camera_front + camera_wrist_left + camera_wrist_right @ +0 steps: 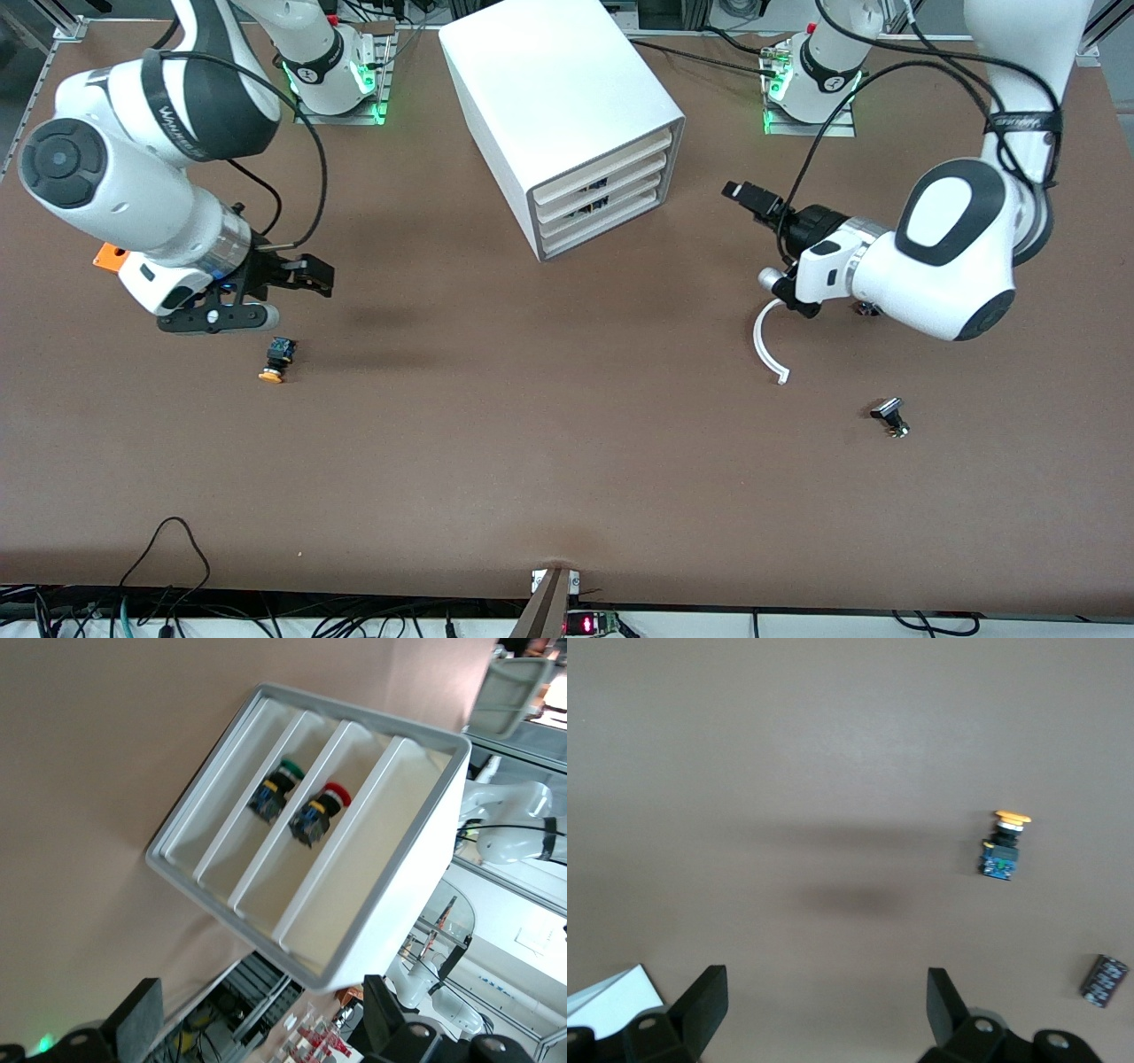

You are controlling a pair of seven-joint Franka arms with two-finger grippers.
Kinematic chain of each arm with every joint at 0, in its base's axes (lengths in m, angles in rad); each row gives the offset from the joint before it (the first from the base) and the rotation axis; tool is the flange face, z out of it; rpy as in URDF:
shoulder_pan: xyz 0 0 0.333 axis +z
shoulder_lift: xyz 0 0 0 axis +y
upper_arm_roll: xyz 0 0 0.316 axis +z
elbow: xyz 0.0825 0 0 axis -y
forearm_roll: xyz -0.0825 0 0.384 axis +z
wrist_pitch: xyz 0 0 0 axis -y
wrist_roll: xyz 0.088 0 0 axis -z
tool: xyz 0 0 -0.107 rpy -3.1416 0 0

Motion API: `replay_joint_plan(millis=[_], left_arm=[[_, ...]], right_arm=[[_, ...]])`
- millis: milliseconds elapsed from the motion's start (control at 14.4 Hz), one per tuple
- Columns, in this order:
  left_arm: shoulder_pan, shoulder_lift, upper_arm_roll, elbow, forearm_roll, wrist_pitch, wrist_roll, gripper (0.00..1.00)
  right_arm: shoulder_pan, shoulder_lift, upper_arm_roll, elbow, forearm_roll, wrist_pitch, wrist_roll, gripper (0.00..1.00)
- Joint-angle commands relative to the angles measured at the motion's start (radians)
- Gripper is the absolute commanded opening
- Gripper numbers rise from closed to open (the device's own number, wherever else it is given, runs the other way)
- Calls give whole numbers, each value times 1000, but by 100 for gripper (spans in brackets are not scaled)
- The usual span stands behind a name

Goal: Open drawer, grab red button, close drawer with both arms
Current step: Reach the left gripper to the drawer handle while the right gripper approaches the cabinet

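The white drawer cabinet (567, 106) stands at the back middle of the table with its drawers pushed in. In the left wrist view its front (306, 828) fills the middle of the frame. The red-capped button (321, 811) lies inside one drawer, and a green-capped button (276, 790) lies in the drawer beside it. My left gripper (746, 197) (257, 1028) is open and empty, in the air in front of the cabinet and facing the drawers. My right gripper (297, 297) (828, 1005) is open and empty over bare table, close to the orange-capped button (276, 359) (1003, 846).
An orange box (111, 257) lies under the right arm. A white curved strip (764, 346) and a small black part (889, 416) lie under and near the left arm. Another small black part (1104, 980) shows in the right wrist view.
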Motion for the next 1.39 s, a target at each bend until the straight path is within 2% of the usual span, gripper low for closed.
replay_joint_plan(millis=[0,277,416,554,624,901,1109,1317], left_arm=[[4,-17,-47,-148,-87,191,168,99],[9,-19,-138,-277,-177,426,357,98],[9,-24,-155,-360,-276,472,460,90],[9,-24,-161,-422,-355,480,615,77],[9,-24,-161,-452,-379,480,655,74],[13,-28,-185,-540,-461,480,744,74],[13,-28,-192,-591,-477,471,789,66],[10,-25,-225,-591,-492,468,789,59]], right_arm=[[14,16,-3,0,0,27,46,99],[22,62,-4,5,3,43,58,99],[36,75,-3,6,3,43,89,99],[57,82,-3,6,5,47,139,99],[69,84,-3,5,5,51,182,99],[111,110,-3,5,5,51,319,99],[154,115,-3,25,8,52,405,99],[175,128,-3,57,94,51,457,99]])
